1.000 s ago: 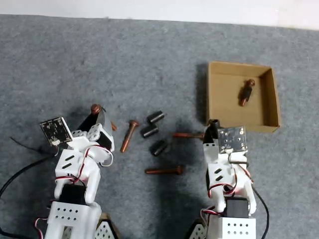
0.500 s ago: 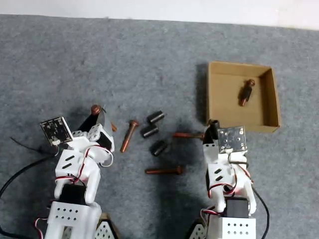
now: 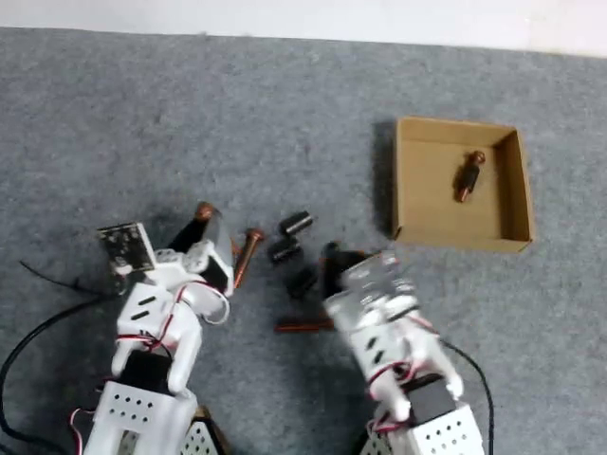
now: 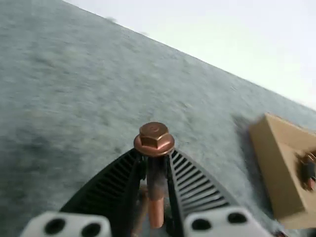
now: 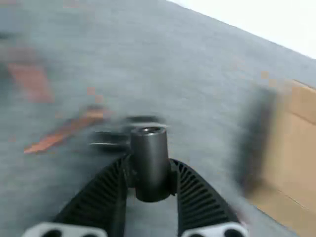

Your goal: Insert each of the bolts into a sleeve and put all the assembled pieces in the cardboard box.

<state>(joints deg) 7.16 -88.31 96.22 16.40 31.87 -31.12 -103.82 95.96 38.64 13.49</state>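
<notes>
My left gripper (image 4: pixel 154 168) is shut on a copper bolt (image 4: pixel 154 148), head up, and hangs above the carpet left of the loose parts (image 3: pixel 203 216). A black sleeve (image 5: pixel 149 160) stands upright in my right gripper (image 5: pixel 149 173), which is shut on it; that gripper (image 3: pixel 332 258) hovers just right of the loose sleeves. On the carpet lie three black sleeves (image 3: pixel 296 224) (image 3: pixel 285 251) (image 3: pixel 302 281), a bolt (image 3: pixel 245 256) and a second bolt (image 3: pixel 302 325) partly under the right arm. The cardboard box (image 3: pixel 410 180) at the right holds one assembled piece (image 3: pixel 468 176).
Grey carpet covers the whole table, with open room beyond the parts and left of the box. A white wall edge runs along the far side. Black cables trail off the left arm's base (image 3: pixel 38 332).
The right arm has swung left, away from the box's front corner and over toward the loose sleeves, covering one bolt. The left arm has shifted slightly right with its bolt.
</notes>
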